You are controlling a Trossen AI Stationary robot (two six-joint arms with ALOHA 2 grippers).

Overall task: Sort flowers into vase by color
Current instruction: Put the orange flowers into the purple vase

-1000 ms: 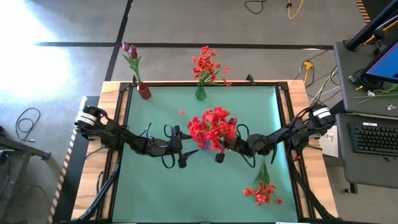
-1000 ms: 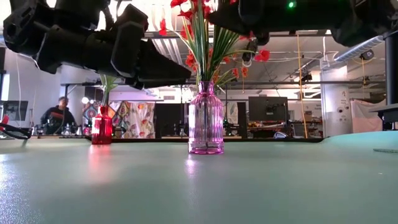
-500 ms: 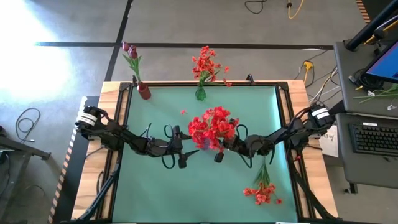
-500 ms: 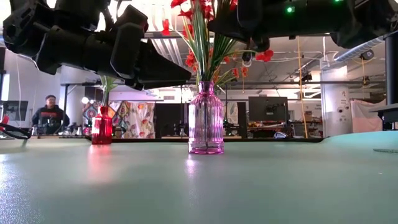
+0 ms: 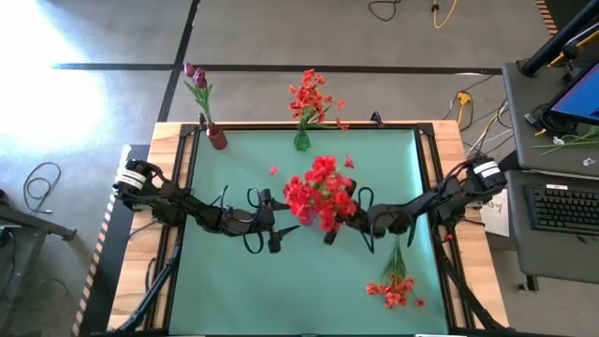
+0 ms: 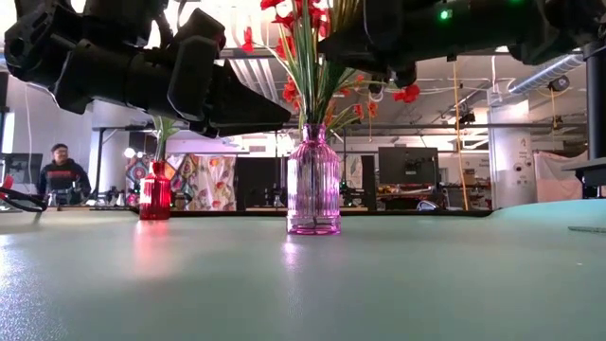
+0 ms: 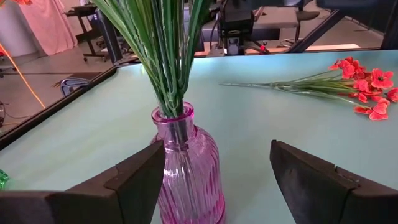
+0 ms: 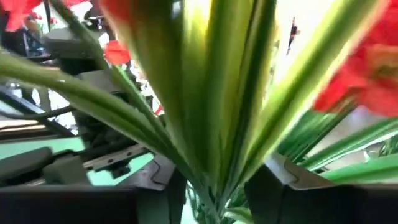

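A pink ribbed glass vase (image 7: 186, 168) stands mid-table and holds red flowers (image 5: 318, 192) on green stems (image 7: 165, 56). My right gripper (image 8: 214, 180) comes in level from the right, above the vase neck. It is open, with the stems between its fingers. My left gripper (image 7: 217, 149) waits open just left of the vase (image 6: 312, 180), level with its upper body. One more red spray (image 5: 393, 281) lies flat on the mat at the near right. My right gripper has the bunch of stems (image 8: 211, 155) between its parted fingers, which come level from the table's right and lie across the upright stems. I cannot tell whether either finger touches them. The stems stand in the vase.
A small red vase (image 5: 217, 139) with dark magenta buds stands at the far left corner. A clear green vase (image 5: 301, 140) with orange-red blooms stands at the far middle. A small red bloom of the bunch stands out above the green mat (image 5: 225, 290). A person sits in the room beyond (image 6: 59, 170).
My right gripper has turned a little at the stems without leaving its place. The red blooms above the pink vase have shifted and spread slightly toward the far edge. The vase has stayed where it was.
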